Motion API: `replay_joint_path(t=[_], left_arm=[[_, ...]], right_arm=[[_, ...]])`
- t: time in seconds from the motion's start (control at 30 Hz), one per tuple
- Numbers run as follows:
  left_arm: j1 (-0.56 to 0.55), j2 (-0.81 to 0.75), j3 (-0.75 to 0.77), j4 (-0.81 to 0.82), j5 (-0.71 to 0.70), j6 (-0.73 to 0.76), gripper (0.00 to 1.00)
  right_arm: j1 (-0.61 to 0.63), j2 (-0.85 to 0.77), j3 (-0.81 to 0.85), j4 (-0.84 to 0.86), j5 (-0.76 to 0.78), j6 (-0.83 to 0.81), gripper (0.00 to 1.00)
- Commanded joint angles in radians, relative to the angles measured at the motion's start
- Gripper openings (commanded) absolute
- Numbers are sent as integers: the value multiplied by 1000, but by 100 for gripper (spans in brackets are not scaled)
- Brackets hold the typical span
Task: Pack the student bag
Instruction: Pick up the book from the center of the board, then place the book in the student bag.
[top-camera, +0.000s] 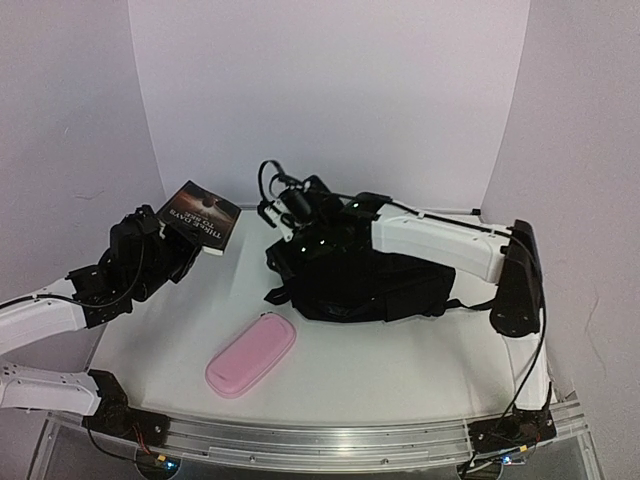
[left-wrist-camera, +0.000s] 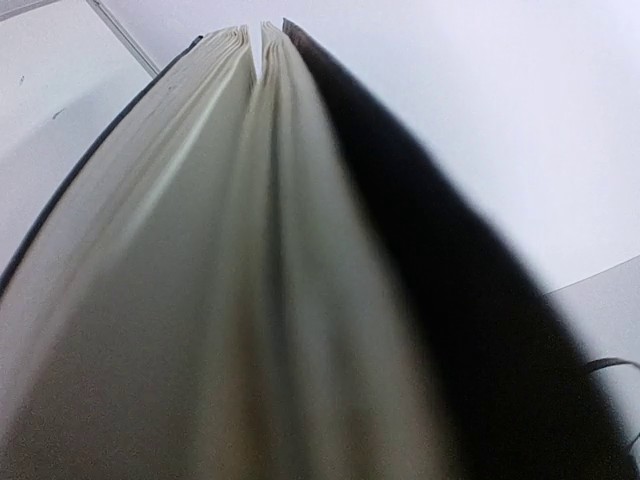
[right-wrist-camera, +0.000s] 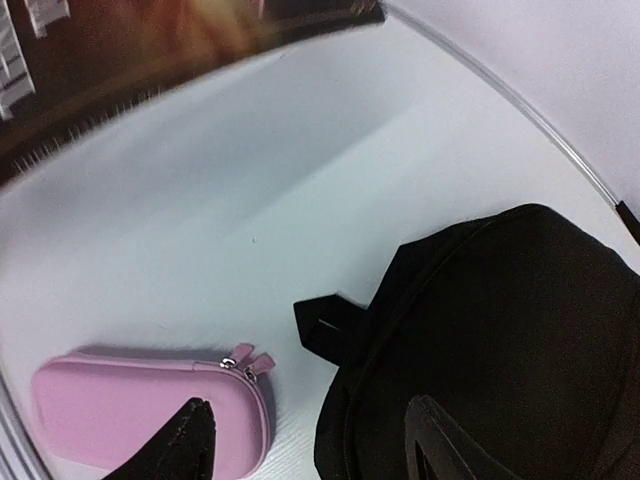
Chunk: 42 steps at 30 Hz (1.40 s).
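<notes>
The student bag (top-camera: 370, 282), a soft black backpack with its straps bunched at the back, lies at centre right of the table. My right gripper (top-camera: 288, 205) hovers open over the bag's left end. In the right wrist view (right-wrist-camera: 305, 425) its fingers straddle the bag's edge (right-wrist-camera: 500, 330) and hold nothing. My left gripper (top-camera: 165, 248) is shut on a dark-covered book (top-camera: 200, 215) and holds it in the air at the left. The book's page edges (left-wrist-camera: 250, 250) fill the left wrist view and hide the fingers.
A pink oblong zip pencil case (top-camera: 250, 355) lies on the white table near the front, left of the bag, and also shows in the right wrist view (right-wrist-camera: 130, 410). White walls enclose the back and sides. A metal rail (top-camera: 330, 440) runs along the near edge.
</notes>
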Motion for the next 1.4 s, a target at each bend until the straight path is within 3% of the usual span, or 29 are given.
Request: replay_joint_path(t=[0.0,0.2,0.3,0.43,0.7,0.97,1.13,1.37], left_arm=[[5,-85,-29,47,-66,-26,0],[7,-119,-55,51,-70,-33,0],[8,-129,-63,57,-67,-32,0],[8,-136,-67,68,-66,-23,0],[10,-107,-69,93,-37,-14,0],[29,-7,-50,138,71,5,0],[55,81,-23,203,233,49,0],[57,216,36,264,462,98,0]], right_arm=[[9,111,97,-101,213,-124,65],[18,236,167,-111,256,-140,72],[20,265,159,-111,307,-180,70],[12,248,89,-110,362,-228,59],[-62,81,-112,-100,334,-237,21],[-96,-124,-265,-98,253,-246,1],[-132,-205,-281,-99,186,-231,0],[-217,-272,-236,-106,-75,-153,0]])
